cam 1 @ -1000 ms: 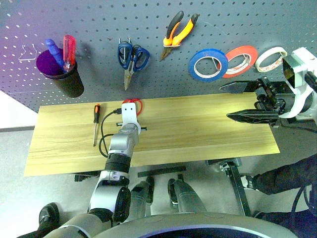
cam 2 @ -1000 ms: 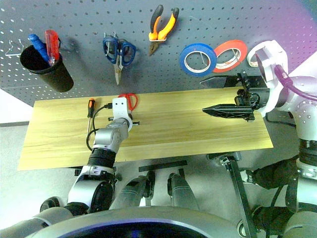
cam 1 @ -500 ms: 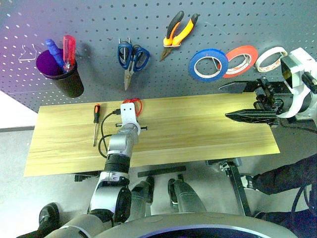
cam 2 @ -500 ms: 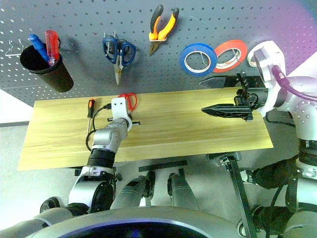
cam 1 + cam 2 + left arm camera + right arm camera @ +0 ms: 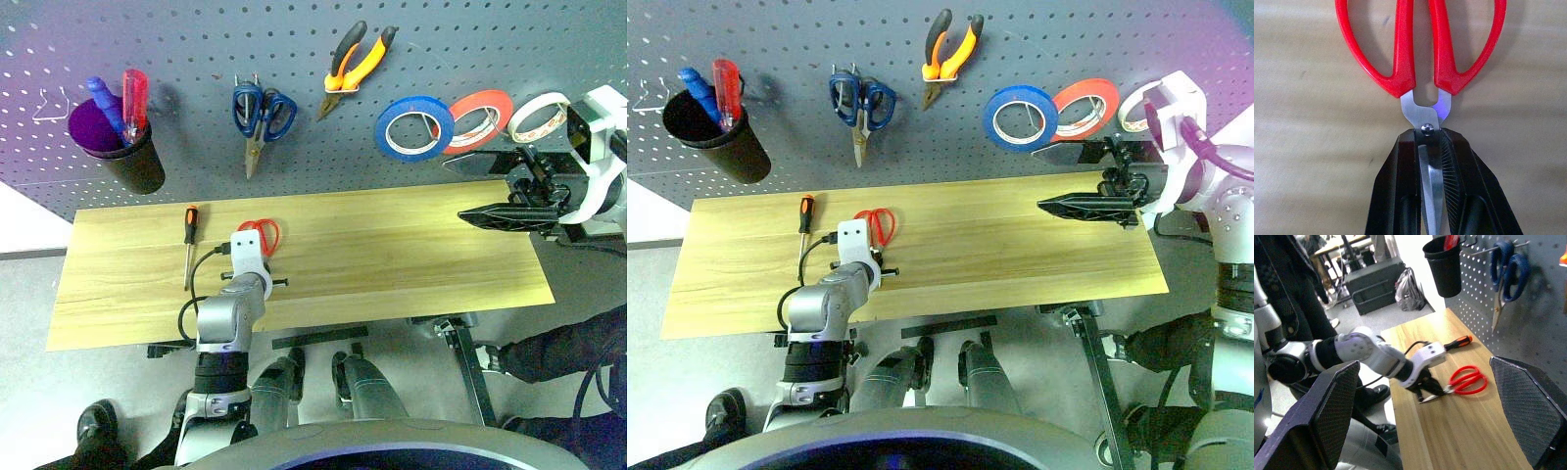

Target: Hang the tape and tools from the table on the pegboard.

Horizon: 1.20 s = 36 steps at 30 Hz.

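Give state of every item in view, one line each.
Red scissors: flat on table, blades pinched in shut left tool.
Right tool: open, empty.
Small screwdriver: lying on table.
Pliers: hung on pegboard.
Cream tape: hung.

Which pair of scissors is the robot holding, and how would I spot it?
Look at the long wooden table below the dark pegboard. Toward its left end, right of a small screwdriver, lie the red-handled scissors, blades pinched in the left gripper. The other pair, blue-handled scissors, hangs on the board.
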Motion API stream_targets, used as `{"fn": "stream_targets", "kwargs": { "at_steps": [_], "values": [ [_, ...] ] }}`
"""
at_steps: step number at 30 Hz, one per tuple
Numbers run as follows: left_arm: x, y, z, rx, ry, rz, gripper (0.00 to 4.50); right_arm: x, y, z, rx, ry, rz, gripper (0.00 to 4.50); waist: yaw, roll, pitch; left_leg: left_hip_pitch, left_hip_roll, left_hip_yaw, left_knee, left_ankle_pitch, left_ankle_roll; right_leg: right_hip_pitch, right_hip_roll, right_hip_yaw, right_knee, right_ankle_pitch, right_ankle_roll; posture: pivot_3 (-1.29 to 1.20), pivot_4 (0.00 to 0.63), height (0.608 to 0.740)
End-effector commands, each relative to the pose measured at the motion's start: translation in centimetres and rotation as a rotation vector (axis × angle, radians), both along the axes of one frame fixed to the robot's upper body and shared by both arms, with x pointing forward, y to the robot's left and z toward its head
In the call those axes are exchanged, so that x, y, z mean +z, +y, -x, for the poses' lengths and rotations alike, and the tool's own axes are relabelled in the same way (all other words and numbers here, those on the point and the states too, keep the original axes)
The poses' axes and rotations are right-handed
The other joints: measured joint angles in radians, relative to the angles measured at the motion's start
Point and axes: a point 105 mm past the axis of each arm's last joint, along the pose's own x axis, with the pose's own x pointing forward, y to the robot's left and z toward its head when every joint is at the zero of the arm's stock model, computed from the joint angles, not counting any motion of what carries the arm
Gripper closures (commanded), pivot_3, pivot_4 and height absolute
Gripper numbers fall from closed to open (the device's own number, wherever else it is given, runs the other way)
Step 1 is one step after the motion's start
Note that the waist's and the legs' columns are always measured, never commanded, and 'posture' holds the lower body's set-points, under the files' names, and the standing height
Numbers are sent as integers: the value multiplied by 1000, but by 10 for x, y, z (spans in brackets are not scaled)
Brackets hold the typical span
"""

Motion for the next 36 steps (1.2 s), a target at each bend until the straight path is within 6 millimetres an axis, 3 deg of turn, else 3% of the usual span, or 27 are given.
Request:
{"fn": "stream_targets", "kwargs": {
  "at_steps": [1, 8, 18, 22, 26, 30, 36],
  "values": [
    [3, 4, 10, -25, 6, -38, 4236, 9, -5, 2, 22, -74, -2, 0, 5, 0, 1, 0, 0, 0, 0, 0, 0, 0, 0, 0, 0, 0, 0, -125, 390, 740],
    [21, 10, 7, -49, -67, -92, 4236, -1, -14, -1, 1, -91, 29, 0, 28, 2, 3, -2, 0, 0, -1, 0, 0, -1, 0, 0, -2, 0, 1, -108, 372, 740],
    [34, -5, 7, -165, -136, -127, 4236, -11, -26, -6, -36, -113, 105, 0, 49, 3, 3, -2, 0, 0, 0, -1, -2, 0, 0, 0, -4, 1, 2, -108, 366, 740],
    [40, 1, 14, -166, -165, -173, 4236, -10, -25, -6, -30, -114, 120, 0, 47, 3, 3, -2, 0, 0, 0, -1, -2, 0, 0, 0, -4, 1, 2, -103, 367, 740],
    [50, -10, 13, -264, -235, -221, 4236, -13, -29, -10, -50, -101, 137, 0, 47, 3, 3, -2, 0, 0, 0, -1, -2, 0, 0, 0, -4, 1, 2, -99, 366, 740],
    [63, -8, 6, -321, -337, -317, 4236, -14, -27, -10, -39, -108, 148, 0, 49, 4, 4, -2, 0, 0, 0, -1, -2, 0, 0, 0, -4, 1, 2, -94, 360, 740],
    [74, -24, 13, -415, -430, -281, 4236, -15, -28, -12, -47, -106, 155, 0, 50, 4, 4, -2, 0, 0, 0, -1, -3, 0, 0, 0, -4, 1, 2, -89, 353, 740]
  ]
}}
